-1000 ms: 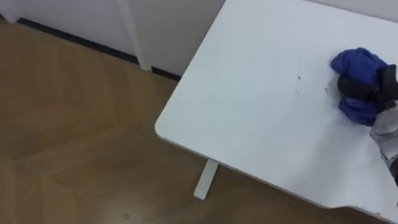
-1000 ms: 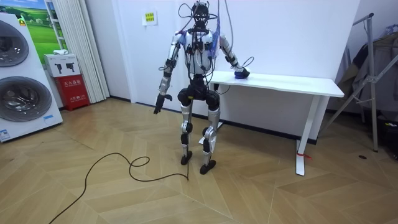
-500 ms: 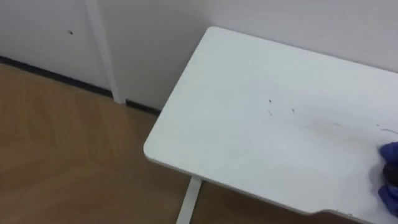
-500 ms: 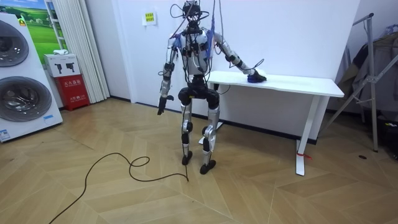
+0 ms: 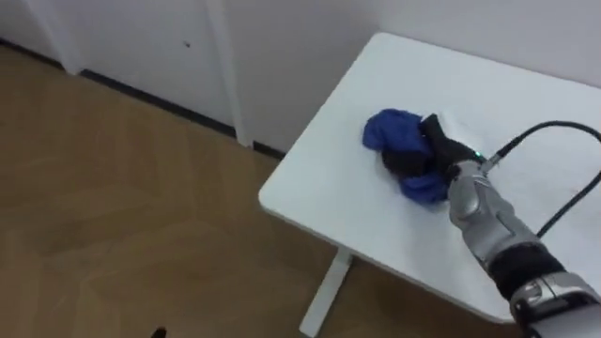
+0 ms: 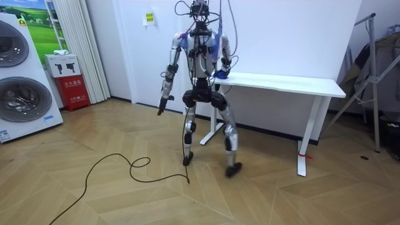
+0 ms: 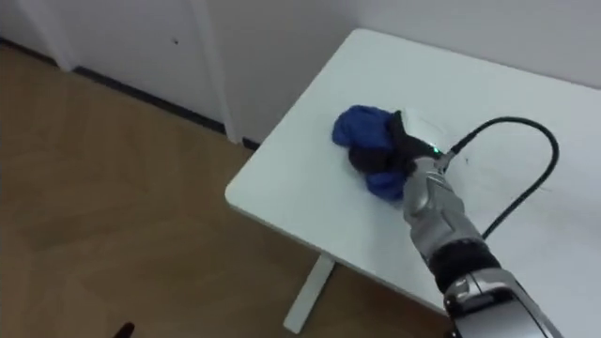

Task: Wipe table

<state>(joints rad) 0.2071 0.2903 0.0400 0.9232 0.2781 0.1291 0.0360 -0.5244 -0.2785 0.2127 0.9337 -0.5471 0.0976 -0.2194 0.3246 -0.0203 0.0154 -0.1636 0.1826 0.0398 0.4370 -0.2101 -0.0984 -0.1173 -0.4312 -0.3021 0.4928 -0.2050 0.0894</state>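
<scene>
Changing since half a second ago: the blue cloth point(image 5: 392, 131) is now found near the left end of the white surface point(image 5: 329, 192), about midway between its front and back edges; earlier it was seen far along the surface, with the right arm stretched out over it.
Stance: in the room view the arm has been drawn back to the end of the surface beside the robot, and one foot is set further toward the room view's right, so the legs are wider apart than before.
Right robot hand point(image 5: 420, 155): laid on the cloth, its dark fingers curled into the blue folds and pinching them.
Cloth: bunched up and resting on the surface.
Left robot hand point(image 6: 161, 107): hung at the robot's side above the wooden floor point(image 5: 113, 216), well apart from the surface; whether its fingers are spread or closed cannot be told.
Hidden: the fingertips are buried in the cloth, the part of the cloth under the palm is covered, and the far end of the surface is cut off at the right edge of both eye views.
</scene>
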